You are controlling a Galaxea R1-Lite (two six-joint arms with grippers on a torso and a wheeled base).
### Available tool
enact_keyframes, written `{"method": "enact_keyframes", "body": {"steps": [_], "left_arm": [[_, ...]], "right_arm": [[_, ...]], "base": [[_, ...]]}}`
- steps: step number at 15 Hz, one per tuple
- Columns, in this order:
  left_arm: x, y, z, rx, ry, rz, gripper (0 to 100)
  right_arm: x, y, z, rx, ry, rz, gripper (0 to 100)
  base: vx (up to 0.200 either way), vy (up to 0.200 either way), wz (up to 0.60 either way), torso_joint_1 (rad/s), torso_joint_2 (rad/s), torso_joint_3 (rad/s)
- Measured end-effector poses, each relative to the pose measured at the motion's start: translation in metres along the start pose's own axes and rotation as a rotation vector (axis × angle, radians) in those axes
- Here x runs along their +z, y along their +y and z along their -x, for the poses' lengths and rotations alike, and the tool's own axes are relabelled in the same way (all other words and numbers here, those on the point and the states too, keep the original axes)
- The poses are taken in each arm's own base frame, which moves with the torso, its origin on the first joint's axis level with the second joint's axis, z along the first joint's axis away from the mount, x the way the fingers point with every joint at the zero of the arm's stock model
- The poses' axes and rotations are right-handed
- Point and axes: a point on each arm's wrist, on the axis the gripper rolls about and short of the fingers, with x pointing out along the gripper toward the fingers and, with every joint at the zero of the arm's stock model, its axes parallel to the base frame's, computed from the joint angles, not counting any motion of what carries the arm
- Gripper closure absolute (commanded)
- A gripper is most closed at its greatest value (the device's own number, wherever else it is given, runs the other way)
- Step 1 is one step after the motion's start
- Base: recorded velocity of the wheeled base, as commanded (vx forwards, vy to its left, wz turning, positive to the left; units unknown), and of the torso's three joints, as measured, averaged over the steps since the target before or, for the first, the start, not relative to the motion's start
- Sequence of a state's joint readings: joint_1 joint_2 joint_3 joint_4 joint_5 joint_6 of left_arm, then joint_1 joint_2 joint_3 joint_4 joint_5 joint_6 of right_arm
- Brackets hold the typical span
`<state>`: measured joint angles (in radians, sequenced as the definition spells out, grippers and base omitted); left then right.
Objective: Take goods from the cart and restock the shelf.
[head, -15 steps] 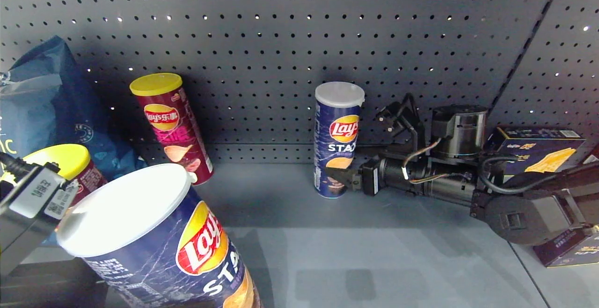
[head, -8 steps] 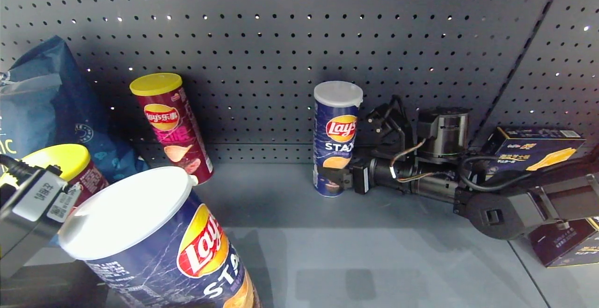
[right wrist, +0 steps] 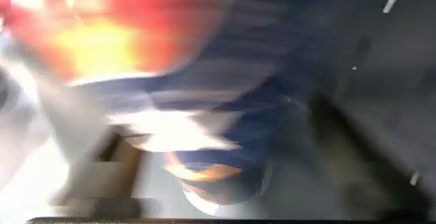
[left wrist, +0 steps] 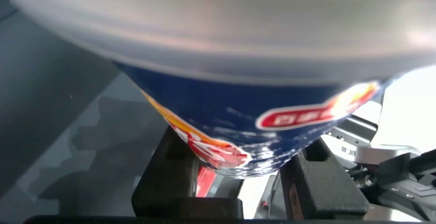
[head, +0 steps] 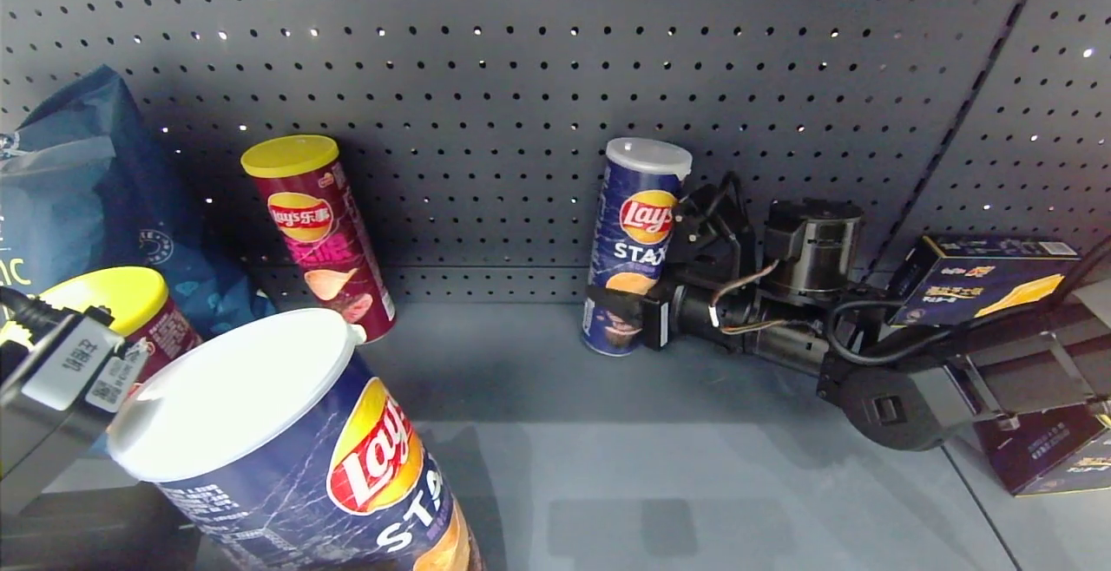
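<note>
My right gripper [head: 620,318] is closing around the blue chip can [head: 640,217] low on its body, one finger in front of the label near the base. The can sits at the back of the shelf [head: 694,475], close to the pegboard wall [head: 521,76], and it is tilted, with its white lid leaning toward my right. I cannot tell whether its bottom edge touches the shelf floor. My right wrist view is too blurred to add anything beyond blue and red label colours up close.

My left gripper [left wrist: 248,183] is clamped on a second blue chip can [head: 286,449]. In the left wrist view, its dark fingers [left wrist: 176,173] flank the can below its lid. This can is at my near left, white lid up and slightly tilted.

Further back on the left, a red chip can with a yellow lid [head: 317,232] leans against the pegboard. Another yellow-lidded can [head: 121,298] stands just beside a dark blue bag [head: 95,180]. On my right, a dark box [head: 989,280] lies behind the right arm, and a second box [head: 1050,458] lies nearer, at the edge of the shelf.
</note>
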<state>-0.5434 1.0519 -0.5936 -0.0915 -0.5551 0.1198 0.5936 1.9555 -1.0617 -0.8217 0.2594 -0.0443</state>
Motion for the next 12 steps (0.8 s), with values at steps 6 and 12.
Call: {"method": "enact_keyframes", "body": {"steps": [6,12], "left_arm": [[-0.002,0.0,0.001,0.006,0.002,0.004,100],[-0.006,0.0,0.0,0.006,0.011,0.009,100]], "right_arm": [[-0.011,0.018,0.013,0.032,0.044,-0.012,100],[0.002,0.041,0.049,0.026,0.06,-0.011,100]], "base": [[0.0,0.0,0.0,0.0,0.0,0.0],[0.0,0.0,0.0,0.0,0.0,0.0]]}}
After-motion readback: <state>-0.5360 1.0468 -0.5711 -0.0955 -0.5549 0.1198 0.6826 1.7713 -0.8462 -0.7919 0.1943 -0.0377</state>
